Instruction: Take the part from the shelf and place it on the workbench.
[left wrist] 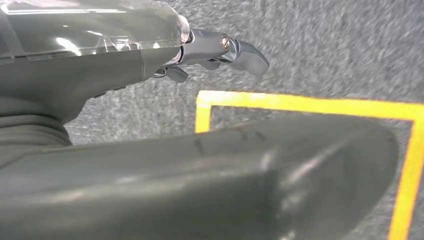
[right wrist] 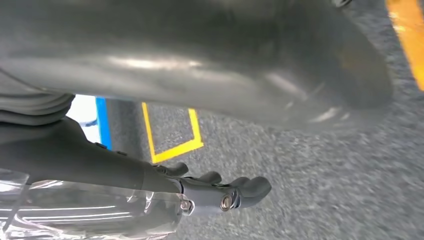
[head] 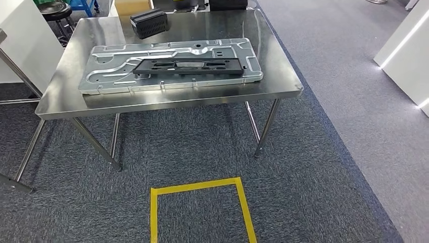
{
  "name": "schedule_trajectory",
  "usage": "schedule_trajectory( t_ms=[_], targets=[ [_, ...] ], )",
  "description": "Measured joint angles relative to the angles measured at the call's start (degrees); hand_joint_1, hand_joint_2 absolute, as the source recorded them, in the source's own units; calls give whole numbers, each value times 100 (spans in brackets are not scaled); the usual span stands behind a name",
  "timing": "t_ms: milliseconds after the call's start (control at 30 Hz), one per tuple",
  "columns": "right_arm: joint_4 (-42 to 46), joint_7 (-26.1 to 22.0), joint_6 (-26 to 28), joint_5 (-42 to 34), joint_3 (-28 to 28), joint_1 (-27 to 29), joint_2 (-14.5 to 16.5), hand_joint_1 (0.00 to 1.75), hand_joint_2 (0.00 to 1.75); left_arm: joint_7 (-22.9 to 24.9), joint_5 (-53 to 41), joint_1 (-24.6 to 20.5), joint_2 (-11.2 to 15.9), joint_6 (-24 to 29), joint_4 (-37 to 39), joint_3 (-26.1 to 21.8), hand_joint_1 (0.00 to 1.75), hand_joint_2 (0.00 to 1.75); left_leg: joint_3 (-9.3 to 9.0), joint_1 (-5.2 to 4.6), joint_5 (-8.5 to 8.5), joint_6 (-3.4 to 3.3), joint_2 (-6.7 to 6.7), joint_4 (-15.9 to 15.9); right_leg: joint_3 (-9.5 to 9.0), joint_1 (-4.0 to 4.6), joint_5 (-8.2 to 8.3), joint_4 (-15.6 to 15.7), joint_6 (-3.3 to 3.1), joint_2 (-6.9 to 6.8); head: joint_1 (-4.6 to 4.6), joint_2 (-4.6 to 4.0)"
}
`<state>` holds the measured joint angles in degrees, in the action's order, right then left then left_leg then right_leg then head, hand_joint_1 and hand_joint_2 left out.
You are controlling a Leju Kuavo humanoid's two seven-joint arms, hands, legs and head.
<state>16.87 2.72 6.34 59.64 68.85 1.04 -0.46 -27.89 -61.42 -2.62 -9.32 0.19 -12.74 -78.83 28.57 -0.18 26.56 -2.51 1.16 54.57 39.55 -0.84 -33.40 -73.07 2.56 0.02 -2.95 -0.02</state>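
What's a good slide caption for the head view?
Steel workbench carrying a black part on a metal panel, yellow floor square in front.

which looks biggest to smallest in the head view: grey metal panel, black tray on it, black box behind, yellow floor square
1. grey metal panel
2. yellow floor square
3. black tray
4. black box

Workshop or factory floor: steel workbench [head: 273,76], stamped metal panel [head: 116,71], yellow floor tape [head: 195,187], carpet.
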Motion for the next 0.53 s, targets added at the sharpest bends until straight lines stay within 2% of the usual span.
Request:
schedule_trajectory(
  t_ms=[33, 67, 100, 133, 167, 200, 233, 300, 333, 367, 400, 433, 467, 500, 533],
  targets=[
    [-20, -17, -52, 20, 0, -5, -1, 0, 0, -1, -16, 2, -1, -3, 0, 7, 0, 0, 102, 3, -53, 14, 3, 37, -97, -18, 102, -54, 17, -1, 0, 0],
    [-42, -54, -112, 33, 0, -14, -1, 0, 0, -1, -32, 3, -1, -1, 0, 11, 0, 0, 205, 7, -101, 33, 4, 80, -296, -35, 266, 102, 26, -1, 0, 0],
    [-66, -113, -181, 36, 0, -31, 3, 0, 0, -1, -59, 4, -1, 2, 0, 15, 0, 0, 301, 10, -147, 58, 4, 125, -591, -49, 396, 447, 28, -1, 0, 0],
    [-92, -194, -258, 30, 0, -58, 12, 0, 0, 3, -95, 6, 2, 4, 0, 23, 0, 0, 389, 7, -189, 87, 3, 168, -932, -48, 430, 909, 22, 0, 0, 0],
    [-117, -295, -337, 21, 0, -87, 29, 0, 0, 12, -138, 11, 9, 4, -1, 38, 0, 0, 461, 5, -237, 122, 6, 201, -1221, -38, 394, 1344, -1, 1, -1, 0],
    [-146, -407, -405, 14, -1, -111, 56, 0, 0, 26, -180, 16, 22, 9, -1, 58, 0, 0, 511, 4, -289, 159, 11, 218, -1403, -20, 335, 1655, -27, 3, -1, 0],
    [-176, -509, -457, 17, -2, -129, 90, 0, 0, 42, -211, 23, 41, 17, -2, 82, 0, 0, 548, 6, -343, 197, 16, 221, -1469, 5, 293, 1817, -61, 4, -1, 0],
    [-238, -626, -515, 56, -9, -143, 158, 0, 0, 68, -234, 44, 94, 37, -2, 119, 0, 0, 603, 23, -394, 273, 8, 230, -1389, 10, 361, 1859, -156, -11, -1, 0],
    [-264, -641, -528, 84, -21, -152, 188, 0, 0, 75, -236, 60, 122, 42, -2, 131, 0, 0, 656, 32, -295, 306, -10, 306, -1339, 7, 410, 1861, -215, -24, -1, 0],
    [-286, -641, -532, 109, -35, -161, 212, 0, 0, 79, -236, 78, 146, 42, -2, 138, 0, 0, 736, 38, -95, 335, -30, 495, -1281, 1, 466, 1867, -268, -38, -1, 0],
    [-307, -637, -531, 129, -52, -170, 238, 0, 0, 82, -236, 91, 165, 40, -2, 143, 0, 0, 844, 48, 192, 357, -49, 817, -1215, 9, 520, 1860, -306, -51, -1, 0],
    [-321, -633, -531, 143, -67, -176, 254, 0, 0, 84, -237, 101, 179, 39, -2, 148, 0, 0, 959, 49, 476, 373, -57, 1219, -1141, 21, 569, 1846, -330, -55, 0, 0],
    [-336, -628, -531, 156, -76, -180, 269, 0, 0, 85, -237, 106, 191, 38, -2, 151, 0, 0, 1047, 49, 682, 382, -60, 1609, -1061, 34, 616, 1826, -339, -59, 0, 0],
    [-348, -619, -533, 167, -83, -185, 280, 0, 0, 85, -238, 108, 202, 40, -2, 153, 0, 0, 1067, 49, 766, 383, -60, 1872, -976, 46, 662, 1801, -343, -61, 0, 0],
    [-353, -615, -533, 172, -85, -187, 283, 0, 0, 86, -238, 108, 207, 40, -2, 153, 0, 0, 1076, 49, 795, 382, -61, 1997, -933, 52, 683, 1787, -344, -63, 0, 0]
  ],
)
